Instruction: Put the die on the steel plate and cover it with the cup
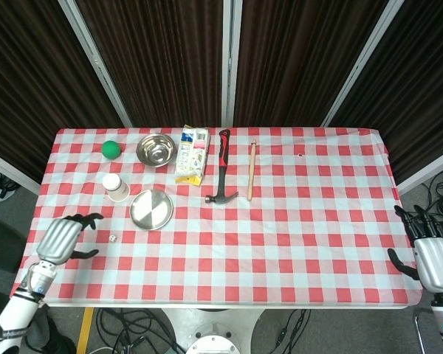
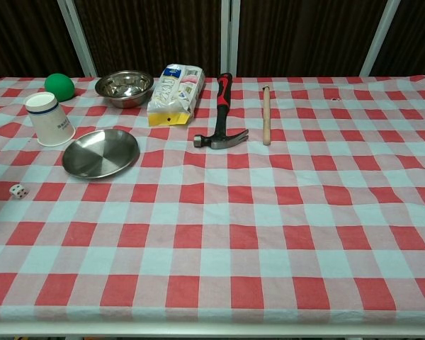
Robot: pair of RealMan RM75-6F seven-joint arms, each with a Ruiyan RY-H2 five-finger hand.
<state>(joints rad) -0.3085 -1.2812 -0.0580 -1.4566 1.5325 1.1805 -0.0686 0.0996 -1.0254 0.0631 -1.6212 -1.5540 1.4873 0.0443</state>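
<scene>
A small white die (image 1: 112,238) (image 2: 18,190) lies on the checked cloth, just below and left of the flat steel plate (image 1: 151,209) (image 2: 100,153). A white paper cup (image 1: 116,187) (image 2: 49,119) stands upside down, up and left of the plate. My left hand (image 1: 62,237) hovers over the table's left side, a short way left of the die, with fingers apart and nothing in it. My right hand (image 1: 432,257) hangs off the table's right edge, fingers spread, empty. Neither hand shows in the chest view.
Along the back stand a green ball (image 1: 111,149), a steel bowl (image 1: 156,150), and a snack packet (image 1: 192,153). A red-handled hammer (image 1: 221,169) and a wooden stick (image 1: 251,170) lie near the middle. The right half of the cloth is bare.
</scene>
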